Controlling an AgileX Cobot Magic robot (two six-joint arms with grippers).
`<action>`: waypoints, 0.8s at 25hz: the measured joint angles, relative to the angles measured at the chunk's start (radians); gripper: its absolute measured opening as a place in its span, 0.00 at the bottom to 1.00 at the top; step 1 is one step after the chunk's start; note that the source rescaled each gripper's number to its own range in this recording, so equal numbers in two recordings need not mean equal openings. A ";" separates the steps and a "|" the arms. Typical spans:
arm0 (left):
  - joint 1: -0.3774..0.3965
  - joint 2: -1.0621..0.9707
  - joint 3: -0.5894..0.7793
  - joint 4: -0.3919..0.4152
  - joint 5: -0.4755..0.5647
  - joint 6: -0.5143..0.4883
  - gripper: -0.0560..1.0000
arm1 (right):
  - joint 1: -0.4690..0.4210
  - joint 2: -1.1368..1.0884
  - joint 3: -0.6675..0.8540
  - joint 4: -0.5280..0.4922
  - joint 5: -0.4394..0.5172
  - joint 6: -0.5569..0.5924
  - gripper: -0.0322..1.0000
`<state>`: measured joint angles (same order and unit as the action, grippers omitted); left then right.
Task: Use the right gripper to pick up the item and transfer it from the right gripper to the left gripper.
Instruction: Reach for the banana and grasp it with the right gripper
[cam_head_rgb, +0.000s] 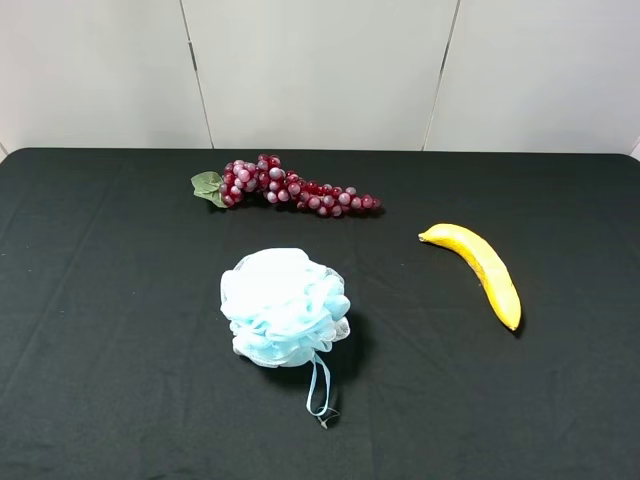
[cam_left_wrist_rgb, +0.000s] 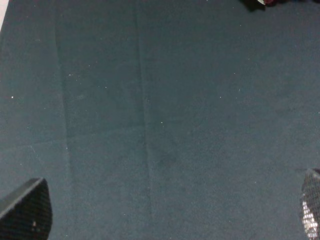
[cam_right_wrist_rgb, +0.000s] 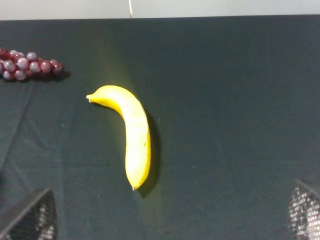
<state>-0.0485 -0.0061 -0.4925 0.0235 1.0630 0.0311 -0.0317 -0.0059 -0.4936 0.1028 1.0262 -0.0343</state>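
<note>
Left tool (cam_left_wrist_rgb: 167, 215): jaws wide, nothing between them. Its two dark, mesh-patterned fingertips (cam_left_wrist_rgb: 25, 212) show in its wrist view, with black cloth and a sliver of the grape bunch beyond them.

Overhead, dial centred on the bench (cam_head_rgb: 90, 380), 12 = the white panel wall (cam_head_rgb: 320, 70):
- Pale blue mesh pouf (cam_head_rgb: 283, 305): just off centre toward 9. Its ribbon loop (cam_head_rgb: 320, 395) trails toward 6, flat on the cloth.
- Dark red grape bunch (cam_head_rgb: 290, 187): roughly 12, a touch toward 11, near the far edge. It lies on its side with its long axis running 9 to 3. Green leaves (cam_head_rgb: 208, 185) are at the 9 end, the narrow tip at the 3 end. Well apart from the pouf.
- Banana (cam_head_rgb: 478, 268): about 2 to 3, resting flat on the bench. Its long axis runs 10 to 4 and the outer curve faces 1 to 2. From the pouf it sits at 3, well apart. From the grape tip it sits at 4, near but not touching. Neither tool touches it.

Right tool (cam_right_wrist_rgb: 167, 217): jaws wide, empty. Both fingertips (cam_right_wrist_rgb: 30, 217) sit at the edge of its wrist view. The banana lies ahead of them on the cloth, roughly in line with the gap between them and well clear of both. The whole banana is in that view, with its shadow tight along one side, so it is down on the bench. The narrow end of the grape bunch shows beyond the banana's stem end.

Pick not yet done.
</note>
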 joint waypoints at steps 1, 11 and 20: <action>0.000 0.000 0.000 0.000 0.000 0.000 0.98 | 0.000 0.000 0.000 0.000 0.000 0.000 1.00; 0.000 0.000 0.000 0.000 0.000 0.000 0.98 | 0.000 0.000 0.000 0.000 0.000 0.000 1.00; 0.000 0.000 0.000 0.000 0.000 0.000 0.98 | 0.000 0.003 0.000 0.000 0.000 0.000 1.00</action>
<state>-0.0485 -0.0061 -0.4925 0.0235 1.0630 0.0311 -0.0317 -0.0033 -0.4936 0.1028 1.0262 -0.0343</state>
